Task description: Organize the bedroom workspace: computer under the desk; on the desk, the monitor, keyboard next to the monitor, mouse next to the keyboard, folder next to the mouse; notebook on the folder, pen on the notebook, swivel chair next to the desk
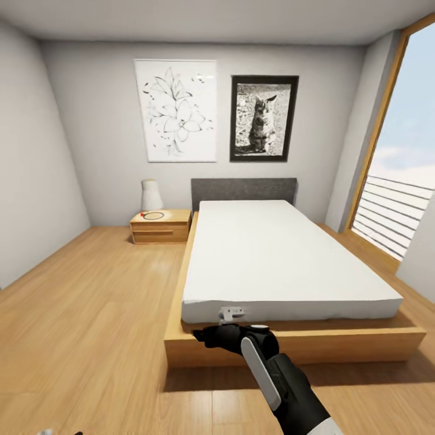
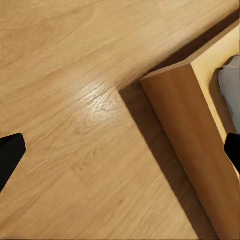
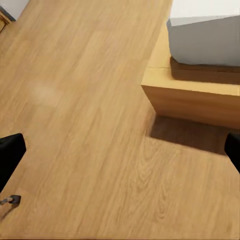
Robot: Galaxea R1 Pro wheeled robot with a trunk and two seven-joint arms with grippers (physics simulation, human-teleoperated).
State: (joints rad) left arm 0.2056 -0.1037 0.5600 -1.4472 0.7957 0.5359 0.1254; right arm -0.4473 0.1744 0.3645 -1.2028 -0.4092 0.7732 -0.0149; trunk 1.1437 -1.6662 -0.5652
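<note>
Head view: the bedroom has grey walls and a light wood floor, with a bed in the middle as the landmark. Its white mattress lies on a wooden frame with a dark grey headboard behind. Beside the head of the bed stands a wooden bedside shelf with a pale lamp on it. Above the headboard hang a flower drawing and a framed cat photograph. A tall window is cut off at the picture's edge. The right arm reaches toward the foot of the bed; whether its hand is wide or narrow I cannot tell.

Left wrist view: floor and a corner of the bed frame. The left hand stands wide, its dark fingertips at opposite edges.

Right wrist view: floor beside the bed's corner. The right hand stands wide. A small grey object near one fingertip is too small to tell.
</note>
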